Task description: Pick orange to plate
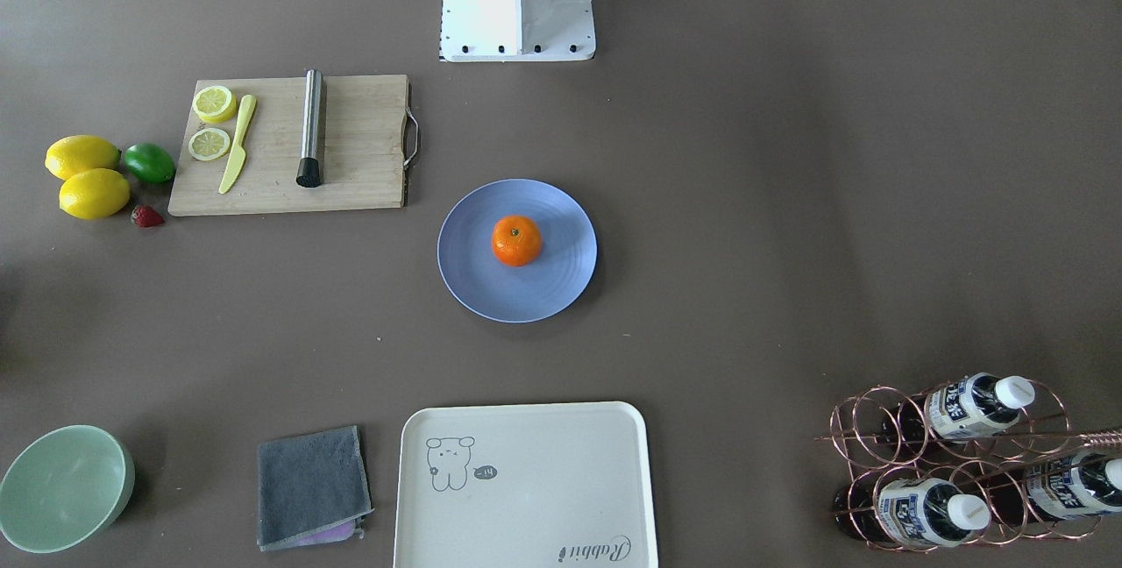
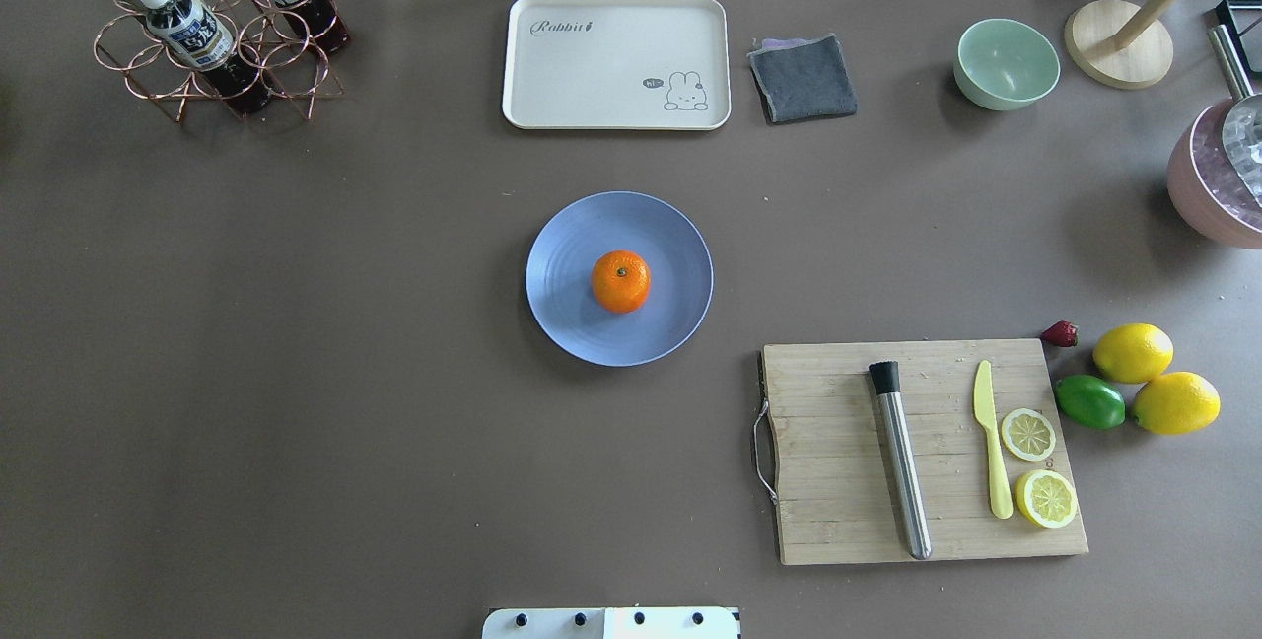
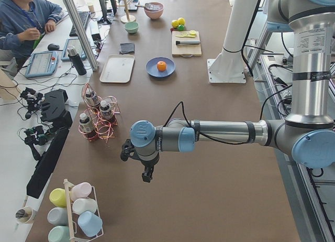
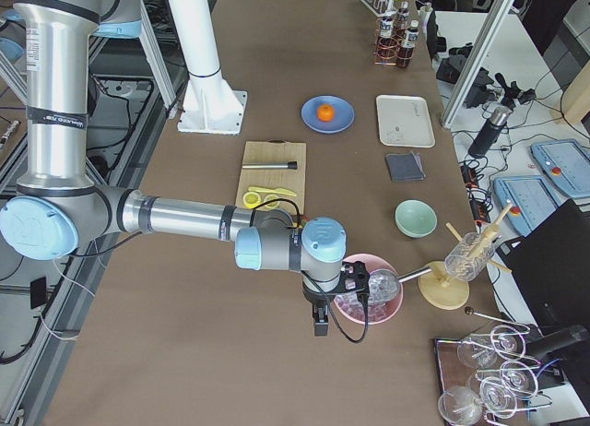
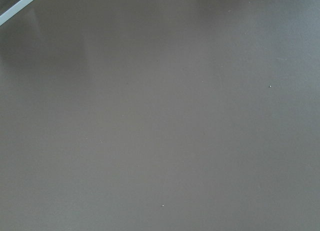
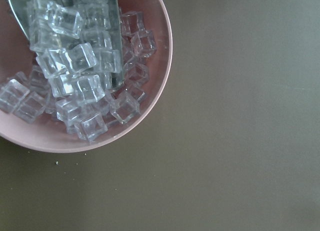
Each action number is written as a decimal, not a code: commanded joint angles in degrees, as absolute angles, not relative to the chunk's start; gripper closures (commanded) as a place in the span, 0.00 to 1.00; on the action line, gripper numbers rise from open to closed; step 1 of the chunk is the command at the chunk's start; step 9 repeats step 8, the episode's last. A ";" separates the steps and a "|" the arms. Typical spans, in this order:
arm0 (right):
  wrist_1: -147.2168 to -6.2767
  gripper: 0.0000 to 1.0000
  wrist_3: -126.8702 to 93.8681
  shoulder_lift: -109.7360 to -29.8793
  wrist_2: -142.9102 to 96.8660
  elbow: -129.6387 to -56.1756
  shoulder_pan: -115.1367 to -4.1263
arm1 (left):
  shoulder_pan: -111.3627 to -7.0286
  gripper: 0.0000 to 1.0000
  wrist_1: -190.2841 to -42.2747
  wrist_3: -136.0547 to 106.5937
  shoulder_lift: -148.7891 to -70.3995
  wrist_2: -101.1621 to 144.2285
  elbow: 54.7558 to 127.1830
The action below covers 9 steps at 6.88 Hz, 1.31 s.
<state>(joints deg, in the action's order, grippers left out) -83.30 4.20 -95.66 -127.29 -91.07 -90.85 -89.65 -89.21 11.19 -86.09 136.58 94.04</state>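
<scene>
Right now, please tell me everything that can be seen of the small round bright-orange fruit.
The small round bright-orange fruit looks like a mandarin, with glossy skin and a dark green stem spot facing up. It looks whole and unpeeled. It sits near the middle of the round periwinkle-blue plate, which lies flat on the table. Only the plate touches it.

The left arm (image 3: 225,132) and the right arm (image 4: 184,218) each stretch straight out sideways, and the left gripper (image 3: 148,175) and right gripper (image 4: 320,326) point down, both open.
</scene>
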 commanded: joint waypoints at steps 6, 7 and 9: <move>-82.53 0.00 4.31 -96.24 -129.01 -91.05 -90.79 | -89.65 0.02 -89.21 11.25 -85.69 136.67 93.87; -82.53 0.00 4.31 -96.24 -129.28 -91.05 -90.79 | -89.65 0.02 -89.21 11.25 -85.69 136.67 93.87; -82.53 0.00 4.31 -96.24 -129.29 -90.97 -90.79 | -89.65 0.02 -89.21 11.25 -85.61 136.67 93.78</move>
